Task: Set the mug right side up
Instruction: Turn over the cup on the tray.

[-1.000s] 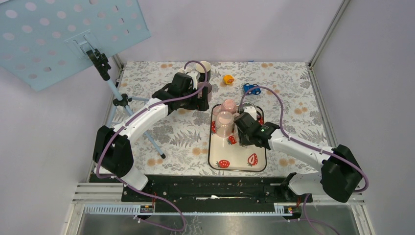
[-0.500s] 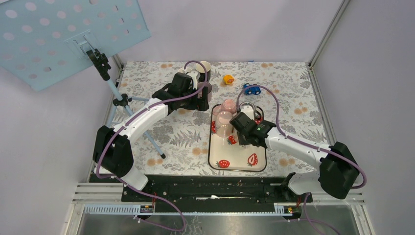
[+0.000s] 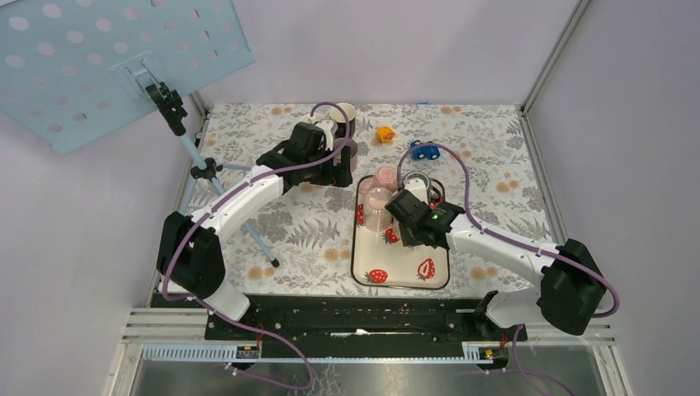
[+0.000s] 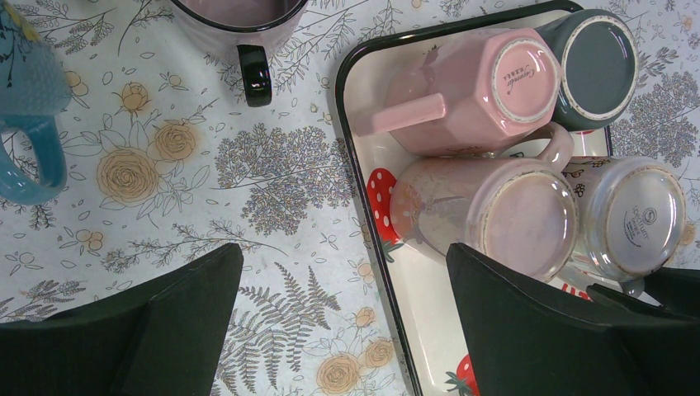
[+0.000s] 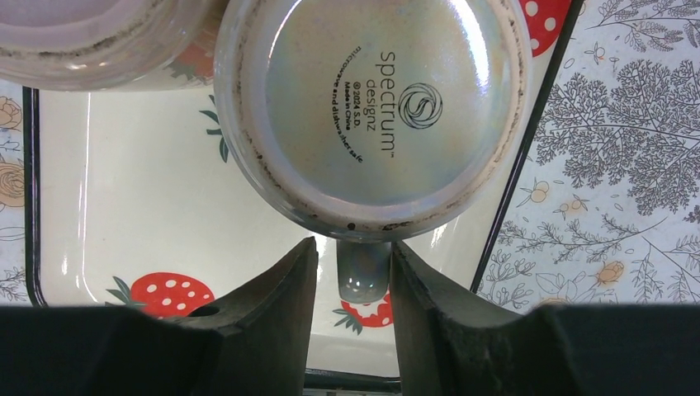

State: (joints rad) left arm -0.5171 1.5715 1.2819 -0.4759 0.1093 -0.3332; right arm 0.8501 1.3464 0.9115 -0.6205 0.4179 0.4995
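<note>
A pearly white mug (image 5: 371, 107) stands upside down on the strawberry tray (image 5: 66, 206), with its base printed "spectrum designz". Its grey handle (image 5: 363, 276) points toward my right gripper (image 5: 353, 247). The jaws straddle that handle. The right finger touches it and a thin gap shows on the left, so the gripper is narrowly open. In the top view this gripper (image 3: 411, 206) hovers over the tray's right half. My left gripper (image 4: 342, 272) is wide open and holds nothing, above the cloth left of the tray. It also sees the same mug (image 4: 636, 216).
Upside down on the tray too are a pink faceted mug (image 4: 487, 87), a dark green mug (image 4: 596, 62) and a pinkish glass mug (image 4: 503, 214). A mauve mug (image 4: 239, 21) and a blue mug (image 4: 29, 74) stand upright on the cloth. A yellow toy (image 3: 385, 133) and a blue car (image 3: 425, 150) lie behind.
My right gripper has slid a little left and toward the tray's far end, bringing its jaws around the mug's handle. The left arm has not moved.
</note>
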